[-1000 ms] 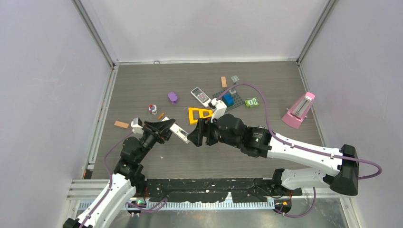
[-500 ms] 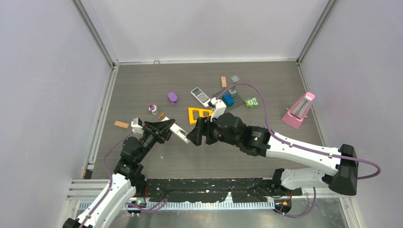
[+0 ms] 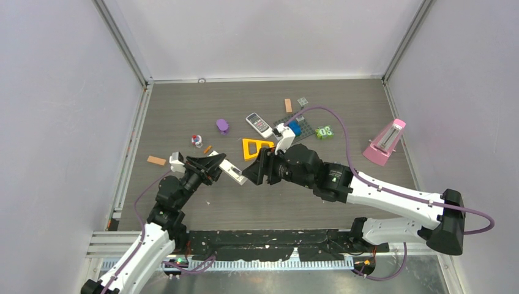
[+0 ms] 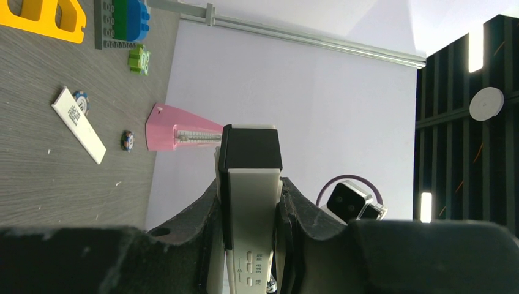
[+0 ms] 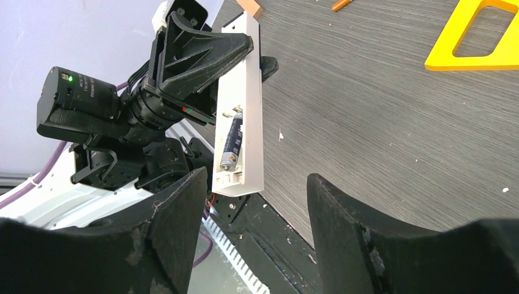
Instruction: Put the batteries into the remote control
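**Battery bay, presented.** Your left gripper [image 3: 214,164] pinches the white remote control [image 5: 251,104] across its sides. It holds the remote off the table [image 3: 183,110] with the open back turned toward the right arm, apparently to offer the bay for loading.

Your right gripper [image 5: 256,184] hangs just before the remote's near end, fingers spread wide and nothing between them.

One battery [image 5: 231,144] lies lengthwise in the bay. It is a slim dark cylinder with a bluish label and a bright metal cap at the near end, and a thin spring wire shows at its far end. It hugs one side of the bay. You cannot tell from this angle whether the place beside it is empty.

From the left wrist, the remote reads as a white slab with a black end, clamped square between the black fingers [image 4: 202,214].

The remaining batteries cannot be picked out with certainty among the clutter beyond, which includes a yellow triangle [image 3: 257,147] and a pink metronome [image 3: 385,142].
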Action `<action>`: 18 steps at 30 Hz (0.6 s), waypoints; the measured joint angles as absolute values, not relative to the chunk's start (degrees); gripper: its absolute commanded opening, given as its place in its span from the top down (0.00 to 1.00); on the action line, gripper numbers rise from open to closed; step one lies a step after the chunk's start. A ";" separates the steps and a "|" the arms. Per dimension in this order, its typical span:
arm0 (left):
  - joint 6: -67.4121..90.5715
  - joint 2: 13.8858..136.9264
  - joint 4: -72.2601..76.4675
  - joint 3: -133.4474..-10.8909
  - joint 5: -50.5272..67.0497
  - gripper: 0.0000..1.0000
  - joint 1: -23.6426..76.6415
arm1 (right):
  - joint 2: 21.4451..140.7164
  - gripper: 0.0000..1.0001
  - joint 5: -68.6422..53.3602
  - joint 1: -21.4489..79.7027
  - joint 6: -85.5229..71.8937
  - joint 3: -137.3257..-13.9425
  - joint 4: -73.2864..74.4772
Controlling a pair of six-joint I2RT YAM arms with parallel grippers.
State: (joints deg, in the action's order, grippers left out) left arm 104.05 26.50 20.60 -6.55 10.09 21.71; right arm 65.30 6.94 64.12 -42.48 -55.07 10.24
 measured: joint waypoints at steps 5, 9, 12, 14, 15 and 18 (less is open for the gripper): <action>103.90 26.83 20.80 -6.57 10.09 1.00 21.71 | 66.08 0.38 6.44 63.70 -42.72 -55.07 10.22; 103.88 26.83 20.80 -6.55 10.09 1.00 21.71 | 67.40 0.41 5.91 63.61 -42.68 -55.07 10.26; 103.48 26.83 20.78 -6.57 10.09 1.00 21.71 | 67.88 0.42 5.69 63.57 -42.65 -55.07 10.26; 103.28 26.83 20.78 -6.55 10.09 1.00 21.71 | 67.94 0.43 5.58 63.55 -42.65 -55.07 10.26; 103.24 26.83 20.78 -6.55 10.09 1.00 21.71 | 68.01 0.43 5.52 63.53 -42.65 -55.09 10.26; 103.00 26.85 20.75 -6.55 10.09 1.00 21.69 | 68.53 0.43 5.37 63.51 -42.65 -55.24 10.24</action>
